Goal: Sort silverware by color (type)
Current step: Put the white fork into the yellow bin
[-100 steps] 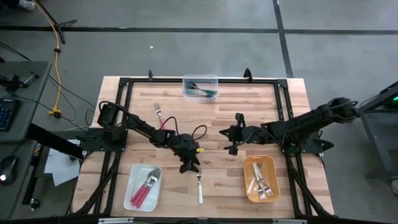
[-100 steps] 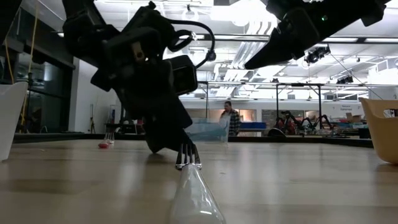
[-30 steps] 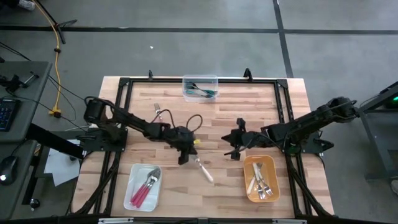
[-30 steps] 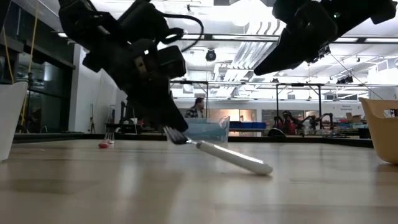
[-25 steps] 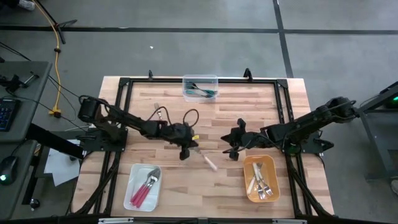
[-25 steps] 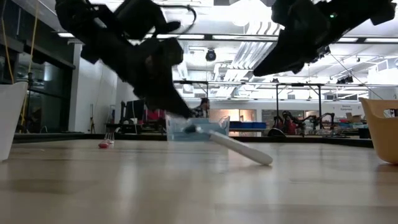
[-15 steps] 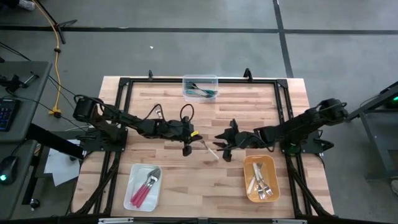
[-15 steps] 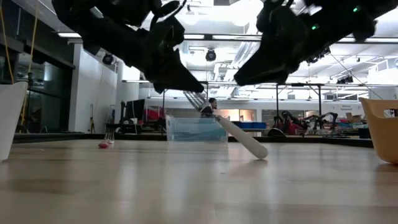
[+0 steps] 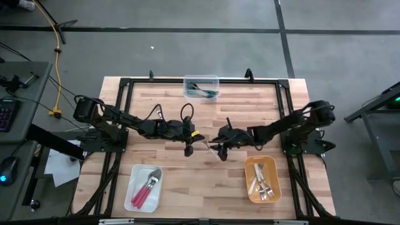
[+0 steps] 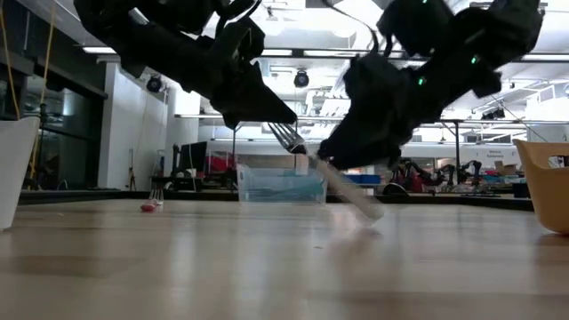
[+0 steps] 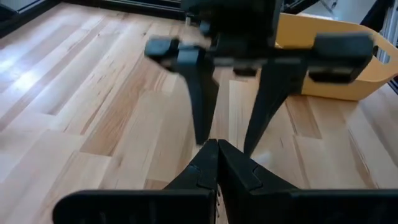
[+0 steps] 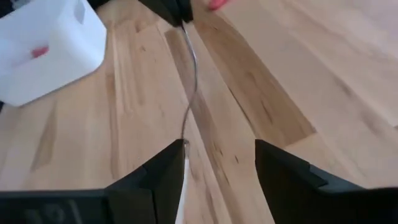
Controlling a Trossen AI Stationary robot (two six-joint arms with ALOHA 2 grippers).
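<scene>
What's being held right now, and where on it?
The left gripper holds the white-handled fork by its metal head. The right gripper stands open around the handle, not yet gripping.

Table [image 9: 250,100]: light wood planks, black frame. White tray [image 9: 134,199]: pink-red handled forks [image 9: 145,190]. Orange bin [image 9: 250,187]: cream handled forks [image 9: 261,180]. Clear box [image 9: 201,80]: teal handled forks [image 9: 205,94]. Lifted fork [image 10: 342,189]: silver head, white handle. Both arms black.

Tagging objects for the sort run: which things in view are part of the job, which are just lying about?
Job:
white fork, held by left gripper; right gripper beside it, jaws open
pink forks in white tray
forks in orange bin
teal forks in clear box

Lying about:
keyboard
mouse
</scene>
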